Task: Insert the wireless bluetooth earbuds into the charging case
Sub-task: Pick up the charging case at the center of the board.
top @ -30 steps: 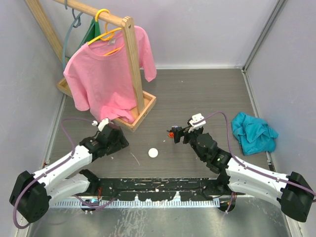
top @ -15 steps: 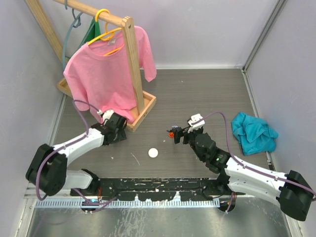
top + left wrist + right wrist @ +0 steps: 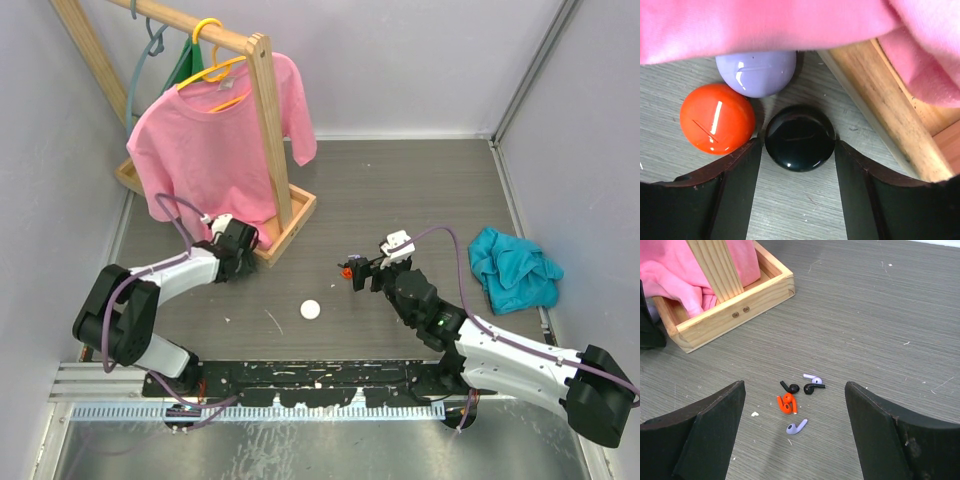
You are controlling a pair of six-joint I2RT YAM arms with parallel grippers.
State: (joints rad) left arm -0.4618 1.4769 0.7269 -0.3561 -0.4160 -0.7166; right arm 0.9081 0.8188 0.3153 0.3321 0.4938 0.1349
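Note:
The earbuds (image 3: 796, 397) lie loose on the table as tiny orange (image 3: 787, 403), black (image 3: 812, 388) and purple (image 3: 796, 427) pieces. My right gripper (image 3: 795, 386) hovers over them, open, holding nothing. In the top view they show as a small cluster (image 3: 347, 268) at its fingertips. Three round cases sit by the rack's base under the shirt hem: black (image 3: 800, 137), orange (image 3: 716, 125) and purple (image 3: 756, 71). My left gripper (image 3: 797, 145) is open, its tips on either side of the black case and close to it. A white case (image 3: 311, 309) sits alone mid-table.
A wooden clothes rack (image 3: 270, 120) with a pink T-shirt (image 3: 215, 150) stands at the back left. Its tray base (image 3: 880, 95) runs just right of the black case. A teal cloth (image 3: 513, 268) lies crumpled at the right.
My left arm has swung back and in toward the rack's base, and its jaws have narrowed around the black case. The right arm and the earbuds have not moved.

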